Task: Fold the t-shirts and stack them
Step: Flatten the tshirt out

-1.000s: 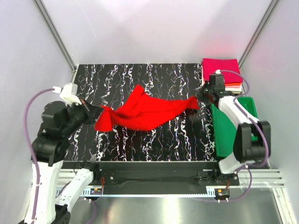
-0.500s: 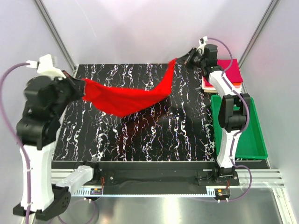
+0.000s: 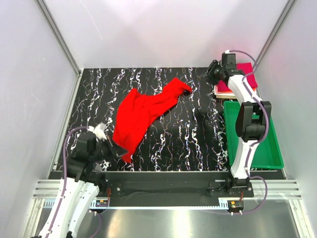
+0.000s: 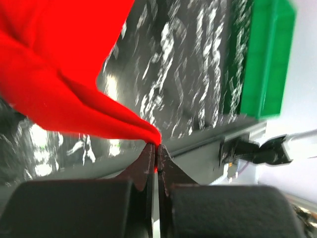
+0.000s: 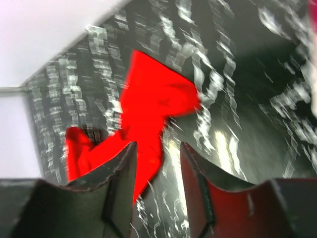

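Red t-shirt (image 3: 143, 111) stretches diagonally across the middle of the black marbled table (image 3: 193, 144), one end toward the far right and the other toward the near left corner. The left fingers (image 4: 147, 166) are pressed tightly together on a pointed corner of the red cloth at its near-left end, low by the table's front edge. In the left wrist view the fabric fans out up and to the left from that pinch.

The right fingers (image 5: 120, 171) stand apart with nothing between them, above the far right of the table, just past the shirt's far end and clear of it. The stack of folded t-shirts (image 3: 246, 68), magenta on top, sits in the far right corner, partly hidden by the right arm (image 3: 245, 104). A green tray (image 3: 262, 148) lies just in front of the stack along the right edge.
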You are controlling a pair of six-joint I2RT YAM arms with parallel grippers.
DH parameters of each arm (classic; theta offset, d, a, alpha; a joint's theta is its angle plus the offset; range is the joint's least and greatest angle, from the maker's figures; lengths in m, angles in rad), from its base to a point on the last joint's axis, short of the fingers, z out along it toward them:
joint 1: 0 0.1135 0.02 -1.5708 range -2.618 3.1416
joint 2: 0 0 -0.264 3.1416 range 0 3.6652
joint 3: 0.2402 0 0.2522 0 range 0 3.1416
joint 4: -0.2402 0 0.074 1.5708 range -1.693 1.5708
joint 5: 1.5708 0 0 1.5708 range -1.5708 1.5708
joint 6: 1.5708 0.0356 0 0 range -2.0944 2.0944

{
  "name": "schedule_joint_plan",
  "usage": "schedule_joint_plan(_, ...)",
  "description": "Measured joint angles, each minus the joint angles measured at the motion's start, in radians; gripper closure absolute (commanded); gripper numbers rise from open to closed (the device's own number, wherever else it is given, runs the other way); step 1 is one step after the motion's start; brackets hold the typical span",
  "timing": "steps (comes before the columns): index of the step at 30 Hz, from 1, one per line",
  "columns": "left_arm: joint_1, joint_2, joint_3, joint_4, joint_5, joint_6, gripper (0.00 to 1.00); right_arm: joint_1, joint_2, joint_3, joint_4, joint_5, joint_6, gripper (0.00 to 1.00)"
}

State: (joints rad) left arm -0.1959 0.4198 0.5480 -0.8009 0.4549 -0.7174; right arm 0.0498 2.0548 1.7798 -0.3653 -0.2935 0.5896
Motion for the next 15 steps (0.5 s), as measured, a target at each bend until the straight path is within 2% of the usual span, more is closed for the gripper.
schedule_joint_plan(4,-0.019,-0.09,-0.097,-0.012,0.014,-0.047,1.0,0.07,-0.058,-0.055,-0.113,0.148,0.052,0.49)
schedule_joint_plan(9,-0.019,-0.093,-0.1,0.005,0.01,-0.069,1.0,0.347,-0.109,-0.105,-0.163,0.257,0.178,0.5)
schedule_joint_plan(10,-0.019,-0.094,-0.1,0.009,0.01,-0.07,0.91,0.417,-0.107,-0.105,-0.164,0.275,0.211,0.5)
schedule_joint_plan(13,-0.019,-0.106,-0.097,0.008,0.005,-0.069,0.48,0.612,-0.09,-0.096,-0.168,0.316,0.306,0.51)
schedule_joint_plan(15,-0.019,-0.097,-0.063,-0.021,-0.017,-0.057,0.44,0.712,-0.058,-0.072,-0.167,0.333,0.36,0.51)
